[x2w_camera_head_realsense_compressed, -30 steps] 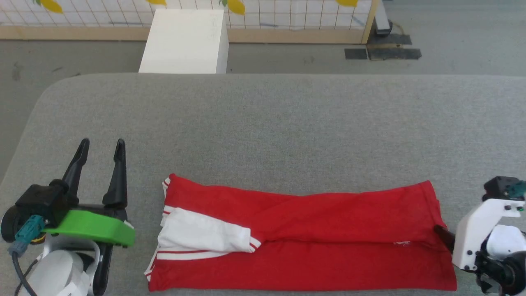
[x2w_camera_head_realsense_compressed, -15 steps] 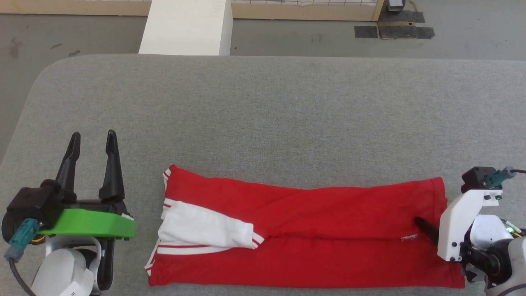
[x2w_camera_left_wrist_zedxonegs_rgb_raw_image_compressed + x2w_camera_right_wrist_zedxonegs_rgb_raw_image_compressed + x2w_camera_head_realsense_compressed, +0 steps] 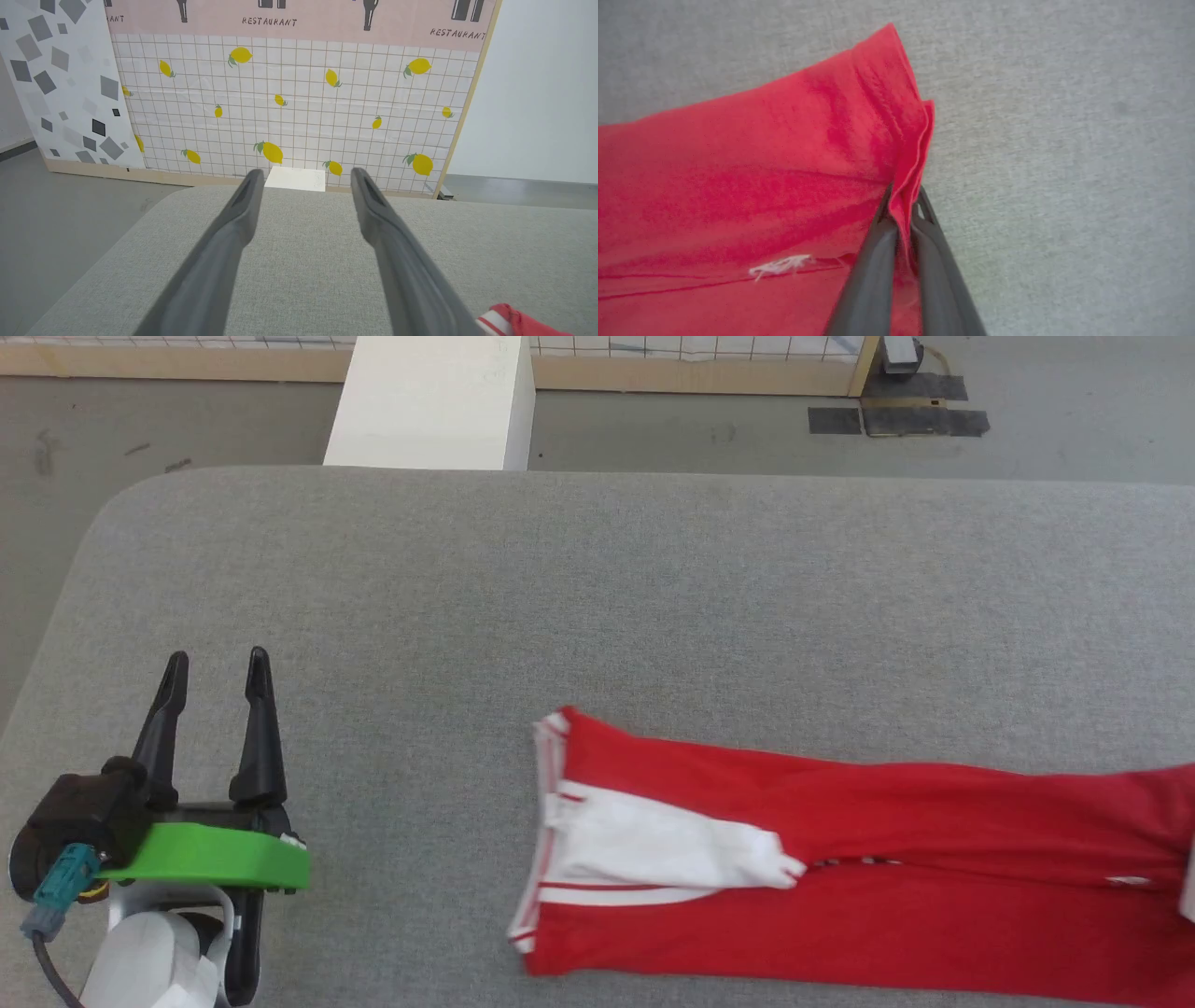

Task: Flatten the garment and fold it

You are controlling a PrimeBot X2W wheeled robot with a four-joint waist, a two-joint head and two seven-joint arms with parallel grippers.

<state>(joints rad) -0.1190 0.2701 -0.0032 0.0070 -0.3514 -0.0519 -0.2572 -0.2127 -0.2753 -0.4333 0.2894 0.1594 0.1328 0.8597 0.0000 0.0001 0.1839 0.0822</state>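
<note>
Head view: gray cloth-covered table (image 3: 597,597) seen from above, w/ the garment (image 3: 887,896), a red jersey, lying folded into a long narrow band in the lower right of the frame. Its long axis runs left-right, dipping a little toward the right. The striped-trim end points to frame left and stops near bottom centre; the other end runs off the right edge. A white sleeve (image 3: 653,845) lies folded on top at the left end, its free end pointing right along the band. Left gripper (image 3: 217,658) sits at lower left over bare table, well apart from the garment, fingers pointing up the frame and spread wide w/ nothing between them. Past the table's far edge, at top, a white box (image 3: 434,401) stands on gray floor (image 3: 187,429). Left wrist view: the two dark fingers of the left gripper (image 3: 306,172) are splayed wide & empty, aimed across the table at a lemon-print wall panel (image 3: 299,102). A red corner of the garment (image 3: 509,319) w/ striped trim peeks in at bottom right. Right wrist view: right gripper (image 3: 903,200) rises from bottom centre, fingers pressed together on a raised fold of the garment (image 3: 761,177) at its red edge, pinching the fabric. Red cloth covers the left half of the frame, its corner pointing to top centre; bare gray table lies to the right. A small white mark (image 3: 780,266) shows on the cloth, lower left of the fingers.
</note>
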